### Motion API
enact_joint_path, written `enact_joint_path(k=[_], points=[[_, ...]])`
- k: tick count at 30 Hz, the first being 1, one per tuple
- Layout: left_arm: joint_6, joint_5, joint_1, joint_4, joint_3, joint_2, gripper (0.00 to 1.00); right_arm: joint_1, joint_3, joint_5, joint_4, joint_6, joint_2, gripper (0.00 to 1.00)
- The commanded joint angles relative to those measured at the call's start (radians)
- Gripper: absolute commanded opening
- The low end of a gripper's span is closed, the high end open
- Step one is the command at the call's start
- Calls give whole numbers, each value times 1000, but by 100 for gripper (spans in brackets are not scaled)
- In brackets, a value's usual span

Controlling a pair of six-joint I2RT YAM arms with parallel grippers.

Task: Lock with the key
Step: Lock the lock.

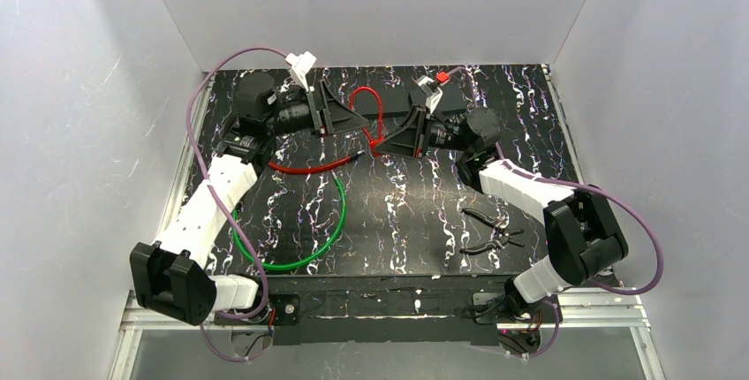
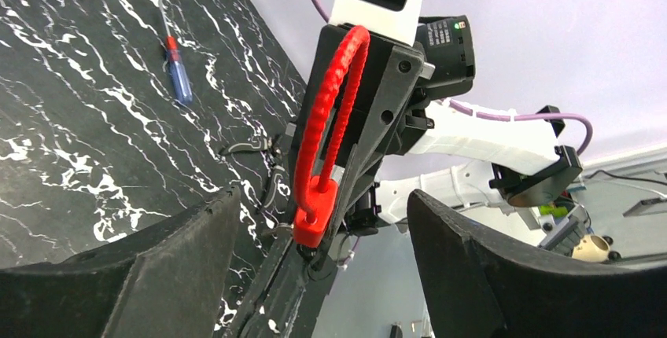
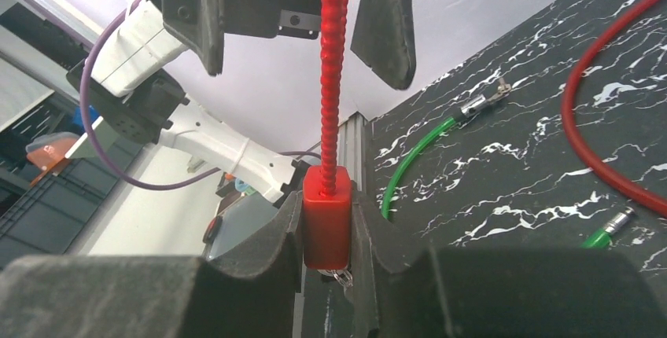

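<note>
We see the red lock (image 3: 326, 216) held up off the table (image 1: 406, 239), over its far middle, between the two arms. Its block-shaped body is clamped from both sides by the fingers (image 3: 275, 236) of the right gripper (image 3: 326, 224), which is closed on it. The ribbed loop (image 3: 333, 78) rises out of the body's top. A small metal piece (image 3: 340, 277) shows just under the body; we cannot tell whether it is the key.

The left gripper (image 1: 353, 119) faces the lock with its jaws spread wide. In the right wrist view the loop runs up between its two fingers (image 3: 385, 16) and touches neither.

On the table below, a red cable (image 1: 309, 168) lies near the left gripper, and a green cable (image 1: 341, 221) curves towards the near edge. Pliers (image 1: 487, 216) lie on the right side by the right arm. A screwdriver (image 2: 181, 78) with a blue handle rests on the marbled surface, well apart from the lock.
</note>
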Motion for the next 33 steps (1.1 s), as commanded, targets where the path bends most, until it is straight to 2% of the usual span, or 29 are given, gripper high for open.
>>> enact_joint_path(k=[1, 5, 10, 13, 22, 26, 27, 30, 33], points=[[9, 39, -42, 60, 3, 3, 73, 18, -2, -13, 102, 21, -42, 1], [0, 36, -70, 75, 15, 27, 60, 32, -2, -14, 101, 23, -35, 1], [-11, 33, -80, 85, -11, 29, 18, 31, 7, 2, 95, 25, -29, 1], [-18, 27, -81, 88, -51, 11, 0, 22, 24, 23, 99, 35, -26, 1], [-64, -13, -122, 122, -180, -14, 0, 8, 95, 85, 116, 92, 21, 1], [-72, -8, -122, 126, -180, -12, 0, 10, 90, 79, 113, 86, 20, 1], [-69, -5, -120, 127, -169, -7, 3, 10, 83, 75, 113, 83, 21, 1], [-60, 10, -117, 131, -133, 4, 32, 10, 59, 60, 113, 79, 16, 1], [-61, 23, -109, 143, -110, 14, 46, 10, 36, 54, 105, 66, 6, 1]])
